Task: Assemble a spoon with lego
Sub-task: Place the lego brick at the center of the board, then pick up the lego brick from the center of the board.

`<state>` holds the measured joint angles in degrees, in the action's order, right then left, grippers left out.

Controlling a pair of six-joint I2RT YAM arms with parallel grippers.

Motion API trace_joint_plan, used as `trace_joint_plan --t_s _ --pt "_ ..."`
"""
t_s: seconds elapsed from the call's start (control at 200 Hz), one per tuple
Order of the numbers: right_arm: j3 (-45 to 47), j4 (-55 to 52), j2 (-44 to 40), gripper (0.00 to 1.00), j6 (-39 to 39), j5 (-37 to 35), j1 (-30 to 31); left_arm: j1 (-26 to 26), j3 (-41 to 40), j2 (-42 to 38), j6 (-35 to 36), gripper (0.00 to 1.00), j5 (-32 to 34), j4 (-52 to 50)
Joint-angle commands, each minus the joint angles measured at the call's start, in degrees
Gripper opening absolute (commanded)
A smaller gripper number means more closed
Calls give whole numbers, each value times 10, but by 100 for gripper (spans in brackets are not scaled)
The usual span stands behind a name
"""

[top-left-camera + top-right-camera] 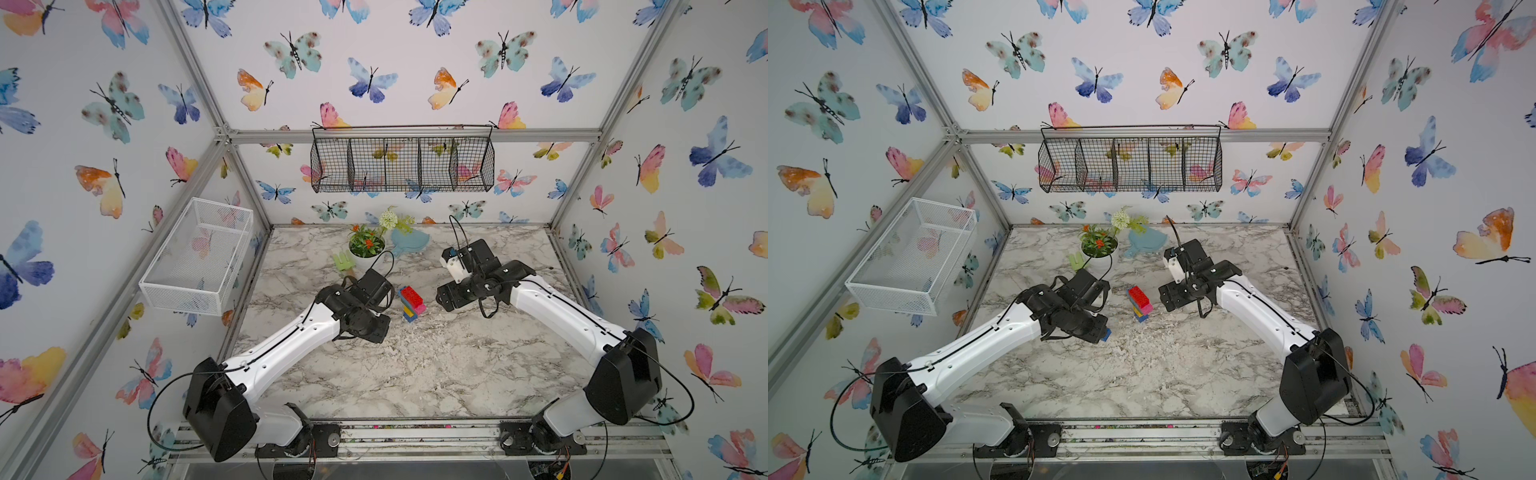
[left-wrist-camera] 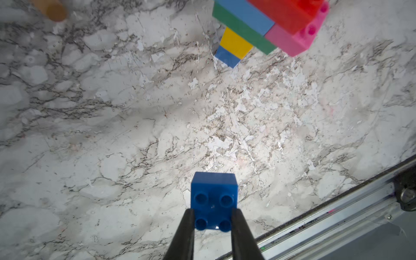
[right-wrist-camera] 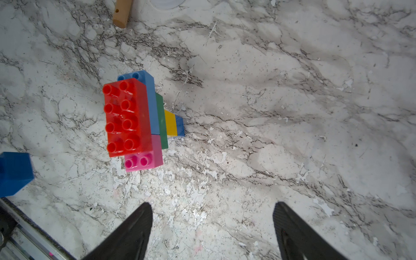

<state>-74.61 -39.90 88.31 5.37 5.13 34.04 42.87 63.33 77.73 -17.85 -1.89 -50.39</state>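
Six bricks are sitting joined as the spoon [image 1: 412, 304] in the middle of the tabletop [image 1: 415, 365], between the two arms. We are seeing it standing on its narrow stem: dark blue at the base, then yellow, then green, then light blue beside pink, with the red brick [image 3: 126, 117] on top, studs up.

The left fingers [image 2: 182, 236] are set narrow and are pinching the seventh piece, a dark blue brick [image 2: 213, 191], by two opposite sides, its studs facing the wrist camera. That brick is hanging well apart from the spoon, nearer the front rail [image 2: 337, 213]. It is not touching the tabletop.

The right fingers [image 3: 132, 229] are spread wide and gripping nothing, hanging over bare marble just beside the spoon.

At the back we are noting a flowerpot [image 1: 370, 261], a green rake [image 1: 344, 261] and a pale-blue dish [image 1: 409, 243]. A white wire basket [image 1: 195, 253] and a black wire basket [image 1: 401, 160] are hanging on the walls.
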Motion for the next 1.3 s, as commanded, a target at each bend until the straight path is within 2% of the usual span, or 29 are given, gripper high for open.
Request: trace_joint_plan --t_s 0.0,0.275,0.465,0.536,0.631,0.721,0.761,1.076,1.296 --pt "11 3 10 86 -1 12 -4 3 -55 2 -27 24 -13 78" --pt "20 4 10 86 -3 16 -3 11 -113 30 -40 25 7 130" --pt "28 5 9 86 -4 16 -3 12 -151 30 -49 35 14 164" --pt "29 5 8 86 -4 16 -3 12 -157 34 -50 36 18 170" --pt "29 4 6 86 -4 17 -3 12 -157 38 -52 44 18 173" --pt "28 3 2 86 -4 15 -3 13 -155 27 -57 62 21 172" --pt "29 3 0 86 -5 15 -3 13 -155 22 -60 67 19 171" --pt "38 5 -1 86 -6 15 -3 40 -153 34 -55 79 -24 135" --pt "41 8 -3 86 -6 19 -3 42 -143 64 -69 83 18 95"
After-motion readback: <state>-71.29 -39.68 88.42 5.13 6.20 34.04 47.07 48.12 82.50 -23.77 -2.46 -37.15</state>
